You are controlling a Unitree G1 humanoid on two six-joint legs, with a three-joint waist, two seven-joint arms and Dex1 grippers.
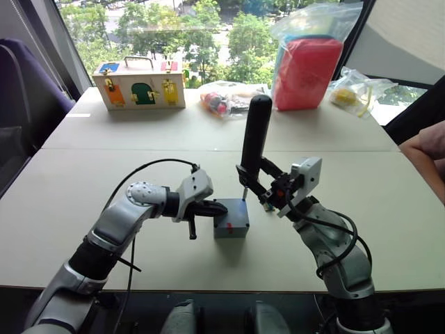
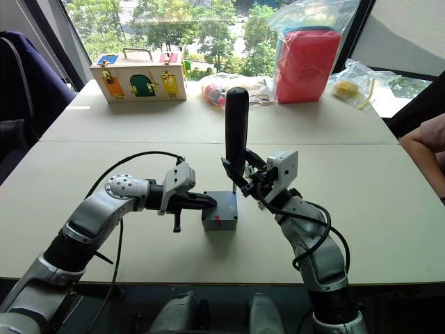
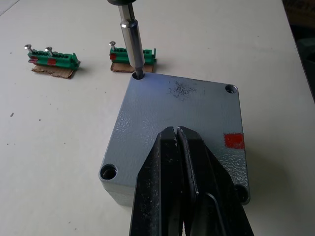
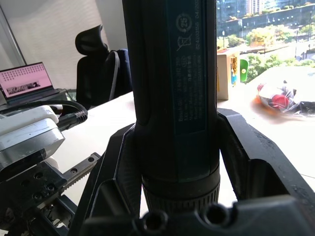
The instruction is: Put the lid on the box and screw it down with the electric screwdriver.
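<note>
- Left wrist view puts your screwdriver bit [image 3: 132, 42] in one corner hole of the lid [image 3: 182, 123], which already sits flush on the grey box [image 1: 231, 219] near the middle of the tabletop [image 1: 83, 181]. If the tool leans, the bit could ride out of the hole and scar the lid.
- Your right claw [image 4: 172, 162] is clamped around the barrel of the electric screwdriver [image 1: 254, 136], holding it upright. The grip is low and the long body stands above it, so, as I judge it, a small wrist wobble would swing the tip.
- Your left claw [image 3: 181, 182] is closed, its fingers pressed together and lying flat on the lid. That is only pressure from above; driving torque or a side push may spin or slide the box on the smooth tabletop.
- Green connector pieces [image 3: 53, 60] lie just beyond the box; a skidding box could knock them.
- Farther back stand a wooden latch box [image 1: 139, 83], plastic bags and a bagged red case [image 1: 307, 69], before a window onto trees.
- A person's arm [image 1: 425, 149] rests at the right edge, so keep movements tight.
</note>
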